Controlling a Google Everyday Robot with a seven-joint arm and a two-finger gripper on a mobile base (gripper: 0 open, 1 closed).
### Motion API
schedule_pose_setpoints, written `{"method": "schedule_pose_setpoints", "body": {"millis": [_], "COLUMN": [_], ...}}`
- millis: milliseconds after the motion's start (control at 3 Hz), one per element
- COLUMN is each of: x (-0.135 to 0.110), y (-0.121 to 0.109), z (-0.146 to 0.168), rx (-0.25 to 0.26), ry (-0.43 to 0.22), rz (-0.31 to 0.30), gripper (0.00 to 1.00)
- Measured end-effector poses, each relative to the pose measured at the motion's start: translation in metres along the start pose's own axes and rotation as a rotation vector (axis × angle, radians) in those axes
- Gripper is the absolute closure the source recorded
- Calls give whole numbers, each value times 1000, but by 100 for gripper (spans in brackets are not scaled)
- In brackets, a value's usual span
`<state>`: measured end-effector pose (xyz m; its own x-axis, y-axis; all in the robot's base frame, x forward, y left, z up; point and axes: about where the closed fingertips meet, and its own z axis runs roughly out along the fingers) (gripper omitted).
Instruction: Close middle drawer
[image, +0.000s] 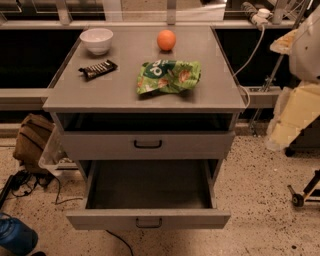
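Observation:
The middle drawer (148, 219) of the grey cabinet is pulled far out toward me. Its low flat front carries a small dark handle (148, 223), and its deep inside (147, 184) is empty. Above it the top drawer (147, 144) sits pushed in, with a black handle and a dark gap over it. The lowest drawer is hidden under the open one. My arm's pale links (295, 112) show at the right edge, beside the cabinet and apart from it. The gripper itself is in view.
On the cabinet top (100, 95) lie a white bowl (96, 40), a chocolate bar (97, 69), an orange (166, 40) and a green snack bag (169, 76). A brown bag (31, 140), cables and a blue object (15, 236) lie on the floor at left. A wheeled stand base (302, 192) is at right.

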<state>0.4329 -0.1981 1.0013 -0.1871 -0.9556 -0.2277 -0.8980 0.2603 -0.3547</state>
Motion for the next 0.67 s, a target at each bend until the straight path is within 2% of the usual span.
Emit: {"method": "schedule_pose_setpoints", "body": {"millis": [333, 667], "x": [-7, -3], "y": [28, 68], "z": [44, 115], "rx": [-56, -168], "ry": [-36, -93], "rz": [4, 47], "gripper": [0, 0]}}
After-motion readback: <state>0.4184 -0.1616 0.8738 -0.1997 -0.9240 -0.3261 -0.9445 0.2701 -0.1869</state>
